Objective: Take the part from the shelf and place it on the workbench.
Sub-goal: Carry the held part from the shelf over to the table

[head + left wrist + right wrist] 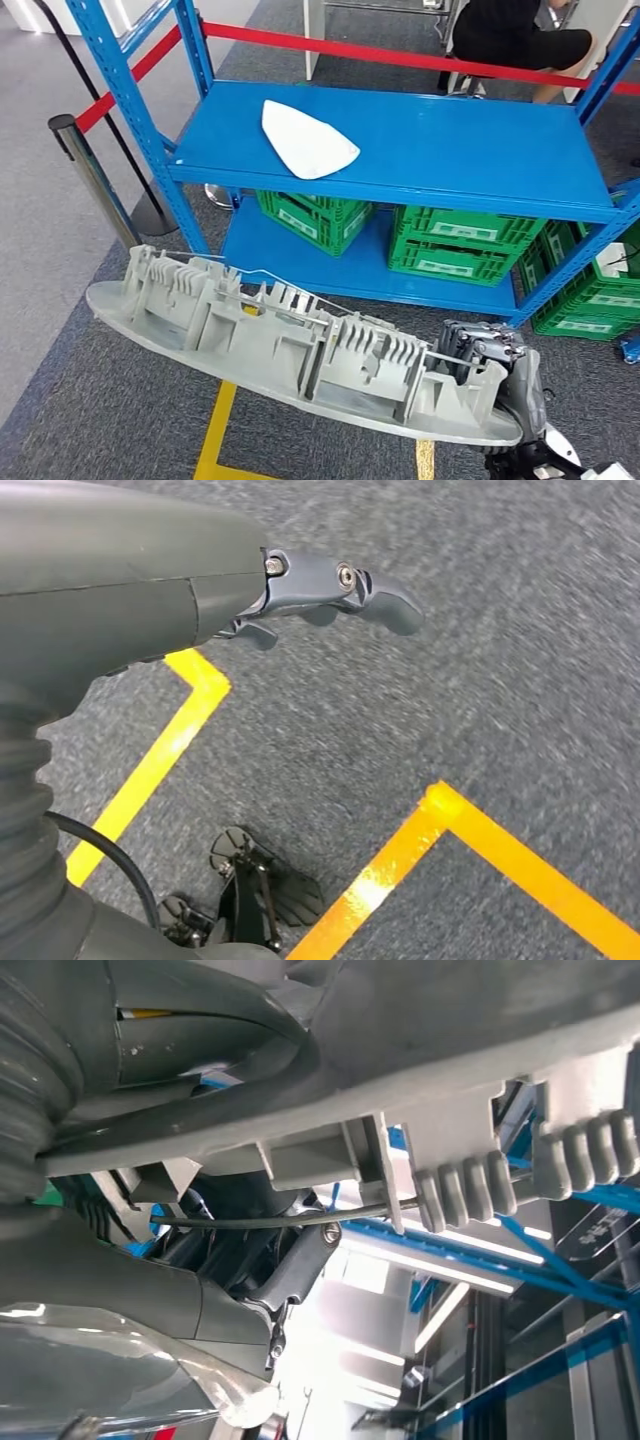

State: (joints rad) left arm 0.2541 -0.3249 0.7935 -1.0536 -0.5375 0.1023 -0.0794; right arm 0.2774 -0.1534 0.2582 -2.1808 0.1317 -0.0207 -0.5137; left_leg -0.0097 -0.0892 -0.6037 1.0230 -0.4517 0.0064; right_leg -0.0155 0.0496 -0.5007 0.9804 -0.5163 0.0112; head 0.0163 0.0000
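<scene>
A long grey ribbed plastic part stretches across the lower head view, above the carpet in front of the blue shelf. My right hand grips its right end, dark fingers wrapped over the ribs. The right wrist view looks along the part's underside, with my thumb and fingers closed around it. My left hand hangs over the grey carpet, fingers apart and holding nothing.
A white flat part lies on the shelf's top board. Green crates sit on the lower board and to the right. A stanchion with red belt stands left. Yellow floor tape runs below. A person sits behind the shelf.
</scene>
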